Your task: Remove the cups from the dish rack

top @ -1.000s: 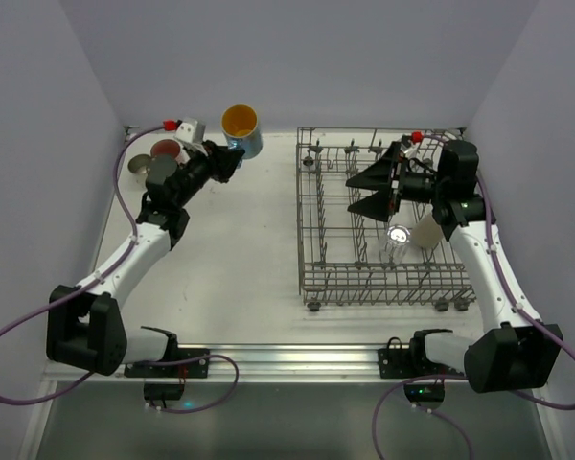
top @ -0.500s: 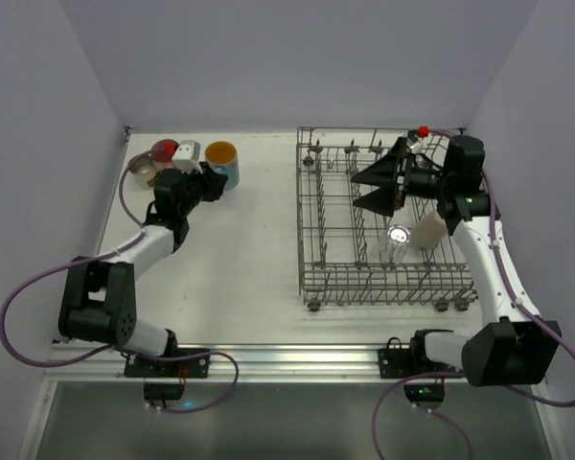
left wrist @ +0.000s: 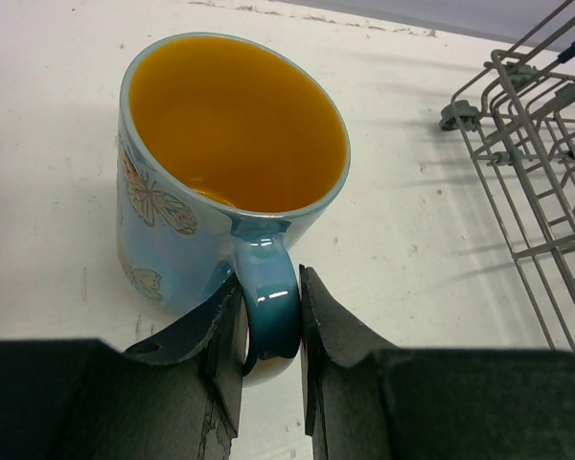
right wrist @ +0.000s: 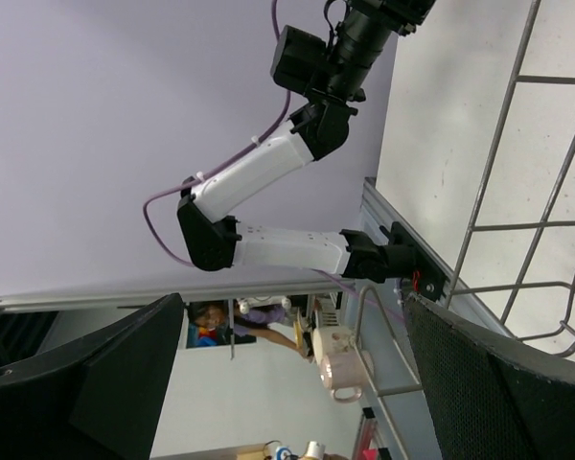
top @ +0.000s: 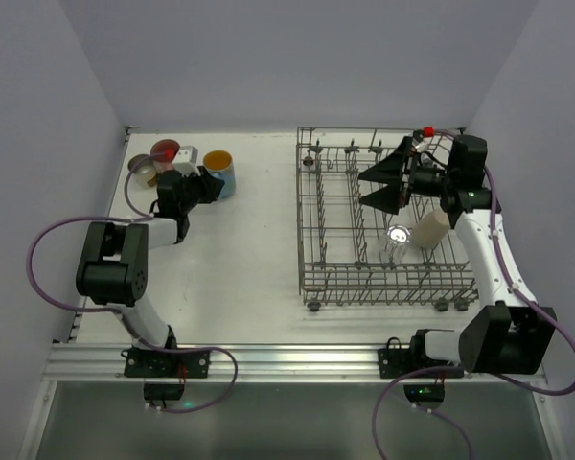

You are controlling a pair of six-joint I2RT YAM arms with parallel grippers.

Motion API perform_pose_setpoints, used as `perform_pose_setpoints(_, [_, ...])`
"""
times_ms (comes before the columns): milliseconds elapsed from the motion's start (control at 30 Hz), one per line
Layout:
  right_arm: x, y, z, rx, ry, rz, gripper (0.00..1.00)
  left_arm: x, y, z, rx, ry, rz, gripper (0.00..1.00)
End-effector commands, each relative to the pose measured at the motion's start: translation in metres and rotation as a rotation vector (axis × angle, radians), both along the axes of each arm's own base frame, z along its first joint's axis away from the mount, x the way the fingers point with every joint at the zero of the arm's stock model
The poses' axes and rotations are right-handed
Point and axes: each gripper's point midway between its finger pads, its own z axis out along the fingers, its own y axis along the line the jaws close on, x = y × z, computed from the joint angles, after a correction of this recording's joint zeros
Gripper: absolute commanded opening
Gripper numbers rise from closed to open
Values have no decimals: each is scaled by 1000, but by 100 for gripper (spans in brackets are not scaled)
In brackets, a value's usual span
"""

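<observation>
Blue patterned mug (left wrist: 225, 163) is held upright just above the table (top: 249, 249) far left, handle pinched in the left gripper (left wrist: 268, 331), right gripper (top: 364, 191) spread open over the dish rack (top: 326, 240); risk: a skewed release drags the handle and tips it toward the pink mug (top: 165, 150) nearby.

We see the right gripper (right wrist: 292, 321) with its fingers (right wrist: 86, 383) spread wide apart. Between them, the left arm (right wrist: 259, 168) stands against a purple wall (right wrist: 96, 115). Rack (right wrist: 556, 80) wires cross the table (right wrist: 441, 96) at right.
</observation>
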Motion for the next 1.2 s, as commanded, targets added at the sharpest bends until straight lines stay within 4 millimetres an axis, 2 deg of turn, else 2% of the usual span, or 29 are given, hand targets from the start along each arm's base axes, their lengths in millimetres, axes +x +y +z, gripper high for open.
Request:
perform_pose_setpoints(0, [0, -1, 1, -3, -14, 23, 99, 37, 8, 91, -13, -317, 12, 0])
perform_pose_setpoints(400, [21, -9, -18, -143, -25, -53, 99, 62, 26, 80, 30, -293, 53, 0])
perform_pose_setpoints(433, [28, -13, -26, -190, -9, -91, 99, 64, 25, 78, 31, -289, 47, 0])
perform_pose_setpoints(533, [37, -23, -30, -295, -24, -144, 99, 65, 28, 68, 42, -264, 57, 0])
perform_pose_setpoints(833, [48, -28, -45, -350, -8, -169, 99, 67, 39, 47, 78, -213, 88, 0])
perform_pose_setpoints(967, [58, -46, -67, -507, 12, -237, 99, 69, 35, 38, 58, -177, 70, 0])
perform_pose_setpoints(1100, [67, -74, -88, -707, 32, -335, 99, 69, 30, 27, 35, -138, 52, 0])
perform_pose_setpoints(1167, [64, -80, -95, -780, 52, -342, 99, 68, 28, 26, 23, -132, 44, 5])
